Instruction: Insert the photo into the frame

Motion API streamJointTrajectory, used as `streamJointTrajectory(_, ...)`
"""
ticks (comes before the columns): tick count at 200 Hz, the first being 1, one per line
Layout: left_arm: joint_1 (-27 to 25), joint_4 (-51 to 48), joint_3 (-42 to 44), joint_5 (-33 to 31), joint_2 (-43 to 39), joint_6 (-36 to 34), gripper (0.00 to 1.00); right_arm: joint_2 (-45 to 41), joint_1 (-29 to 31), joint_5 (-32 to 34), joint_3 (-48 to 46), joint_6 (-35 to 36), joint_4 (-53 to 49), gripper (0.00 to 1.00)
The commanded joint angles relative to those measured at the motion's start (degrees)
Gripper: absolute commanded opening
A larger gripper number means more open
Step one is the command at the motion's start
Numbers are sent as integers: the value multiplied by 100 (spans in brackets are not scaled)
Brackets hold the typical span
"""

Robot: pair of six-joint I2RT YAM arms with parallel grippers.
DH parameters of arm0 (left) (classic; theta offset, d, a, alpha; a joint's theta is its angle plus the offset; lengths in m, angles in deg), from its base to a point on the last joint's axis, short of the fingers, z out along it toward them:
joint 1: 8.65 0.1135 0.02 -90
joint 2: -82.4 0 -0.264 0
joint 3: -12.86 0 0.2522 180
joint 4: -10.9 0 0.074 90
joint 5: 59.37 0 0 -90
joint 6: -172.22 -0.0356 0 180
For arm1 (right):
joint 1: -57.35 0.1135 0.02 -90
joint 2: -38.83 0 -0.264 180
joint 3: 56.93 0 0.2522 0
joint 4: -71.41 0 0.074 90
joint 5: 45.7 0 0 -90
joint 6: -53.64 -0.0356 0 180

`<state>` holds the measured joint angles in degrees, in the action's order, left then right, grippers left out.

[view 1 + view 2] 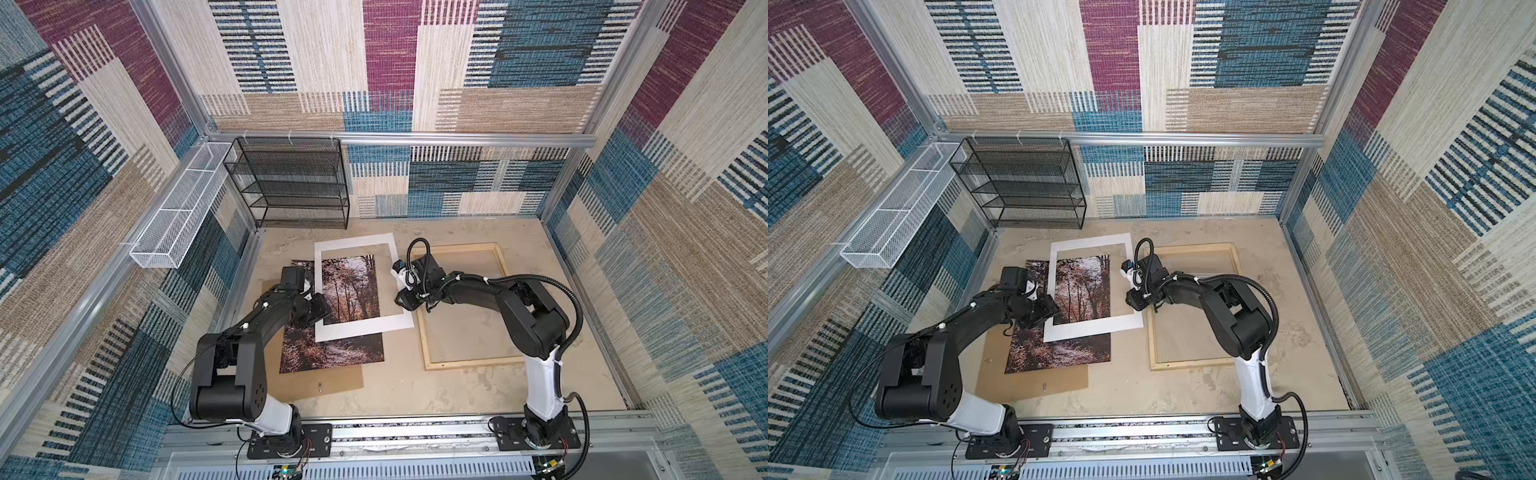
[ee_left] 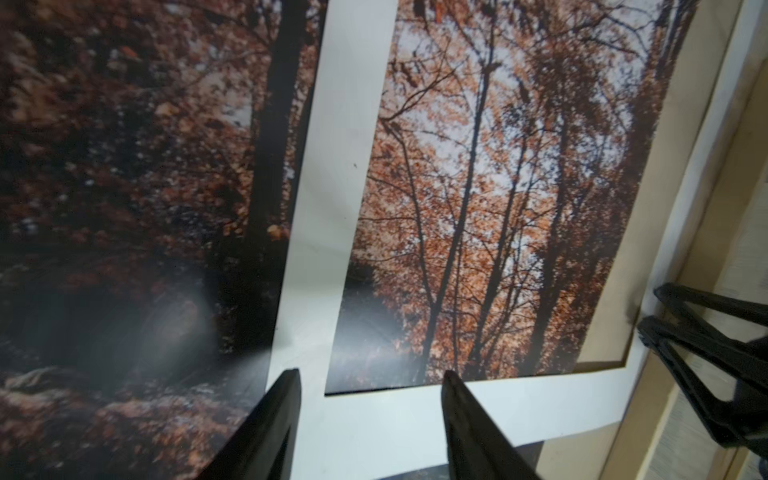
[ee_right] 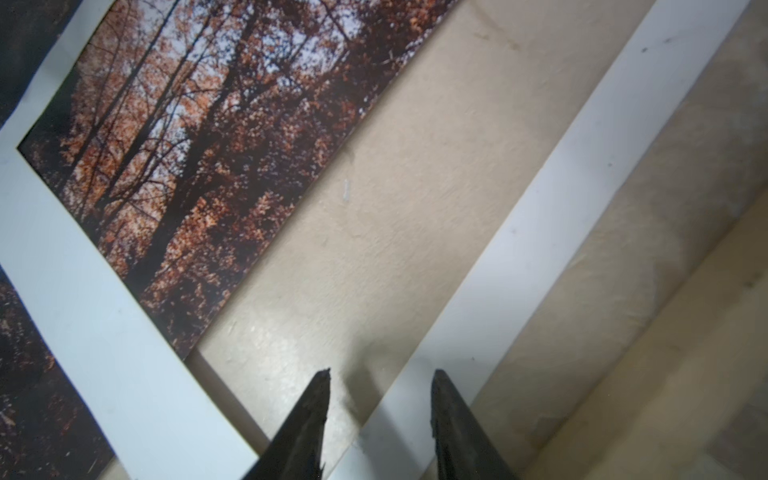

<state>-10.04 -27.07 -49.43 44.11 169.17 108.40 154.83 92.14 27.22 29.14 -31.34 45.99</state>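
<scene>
The photo (image 1: pixel 332 353) (image 1: pixel 1059 353), an autumn forest print, lies face up left of centre, on a brown backing board (image 1: pixel 316 384). A white mat (image 1: pixel 365 326) (image 2: pixel 332 166) lies askew over the photo's far half, and its right side reaches the frame. The frame (image 1: pixel 473 362) (image 1: pixel 1196 363), pale wood, lies flat on the right. My left gripper (image 1: pixel 322 316) (image 2: pixel 370 374) is open over the mat's near left corner. My right gripper (image 1: pixel 400 298) (image 3: pixel 380 374) is open, its fingertips on either side of the mat's right strip (image 3: pixel 540 232). Neither holds anything.
A black mesh shelf (image 1: pixel 291 183) stands at the back left. A white wire basket (image 1: pixel 178 208) hangs on the left wall. The enclosure walls close in the sandy table (image 1: pixel 415 390) on three sides.
</scene>
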Motion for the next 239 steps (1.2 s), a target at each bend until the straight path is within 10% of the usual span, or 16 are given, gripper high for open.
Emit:
streamJointTrajectory(1,-81,-180,-48,-266,-92,-60,57,-80,126,-402,-177,125,-305,42)
streamJointTrajectory(82,-582,-49,-70,-352,121,32,56,179,239,-1087,159,-379,358,44)
streamJointTrajectory(165,-858,-139,-88,-610,370,176,49,-1206,232,-1366,-1530,-3223,1164,61)
streamJointTrajectory(239,-819,-78,90,-548,835,557,42,-1372,274,-2068,-2382,-4275,1862,67)
